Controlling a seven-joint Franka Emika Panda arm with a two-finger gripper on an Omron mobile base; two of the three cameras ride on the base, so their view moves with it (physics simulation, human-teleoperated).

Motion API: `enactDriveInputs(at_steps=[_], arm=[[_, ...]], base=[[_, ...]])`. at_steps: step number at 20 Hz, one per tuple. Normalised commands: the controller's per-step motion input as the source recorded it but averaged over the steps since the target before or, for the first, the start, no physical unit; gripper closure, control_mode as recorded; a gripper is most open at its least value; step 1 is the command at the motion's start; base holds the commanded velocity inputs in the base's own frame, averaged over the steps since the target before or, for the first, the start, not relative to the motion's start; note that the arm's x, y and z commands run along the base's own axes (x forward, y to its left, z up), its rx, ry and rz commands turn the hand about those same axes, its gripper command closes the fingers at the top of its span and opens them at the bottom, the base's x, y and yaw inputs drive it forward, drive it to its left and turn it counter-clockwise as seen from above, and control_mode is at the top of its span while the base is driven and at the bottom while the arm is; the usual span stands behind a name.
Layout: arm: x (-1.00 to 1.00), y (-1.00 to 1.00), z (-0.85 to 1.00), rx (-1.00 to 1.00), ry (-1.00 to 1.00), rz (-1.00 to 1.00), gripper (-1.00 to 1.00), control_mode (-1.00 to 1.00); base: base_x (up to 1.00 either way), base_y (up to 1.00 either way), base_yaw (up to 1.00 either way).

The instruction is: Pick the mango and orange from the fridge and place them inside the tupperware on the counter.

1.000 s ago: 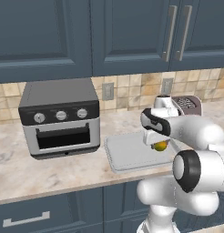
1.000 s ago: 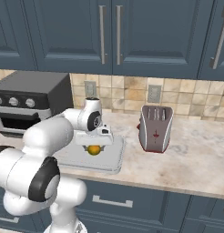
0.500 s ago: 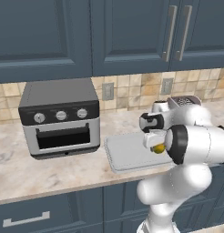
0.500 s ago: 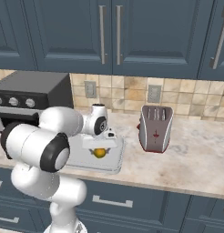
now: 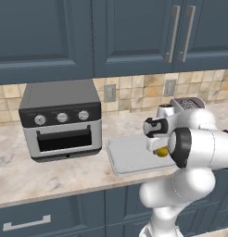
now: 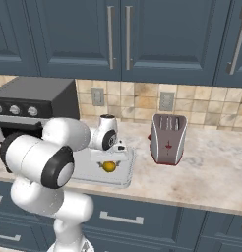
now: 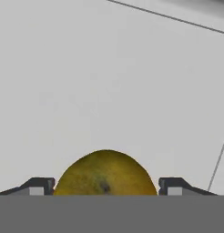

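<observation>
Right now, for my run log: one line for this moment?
stage: placing | end effector: shut on mango | position: over tupperware | counter: toaster, toaster oven

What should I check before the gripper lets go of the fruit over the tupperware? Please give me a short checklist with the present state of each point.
1. Fruit between the fingers: ok. The mango sits between the two fingertips in the hand view.
2. Gripper above the tupperware: ok. Both base views show it over the container's floor, inside the rim.
3. Landing spot free: ok. The pale floor ahead of the fruit is bare.
4. Fruit already touching the floor: cannot tell.
5. Toaster oven and toaster away from the hand: ok. Both stand apart from the container.
6. Orange already in the container: no; the base views show no other fruit in it.
</observation>
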Motion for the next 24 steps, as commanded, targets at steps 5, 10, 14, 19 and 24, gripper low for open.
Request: enactDriveInputs(at_steps=[5,10,14,19,24], arm=[[-0.41,0.04,0.31,-0.02,-0.28,-0.03,-1.00,-1.00],[-0.33,0.08,0.71,-0.17,-0.39,-0.01,-1.00,-1.00],[-0.45,0.07,0.66,-0.06,-0.12,-0.04,-1.00,-1.00],[-0.59,0.00,0.71,0.00,0.06,-0.08,-1.00,-1.00],[-0.61,0.00,0.80,0.00,0.09,0.00,-1.00,-1.00]], base=[[0.00,0.00,0.00],[0.00,0.00,0.00],[0.00,0.00,0.00],[0.00,0.00,0.00],[0.00,0.00,0.00]])
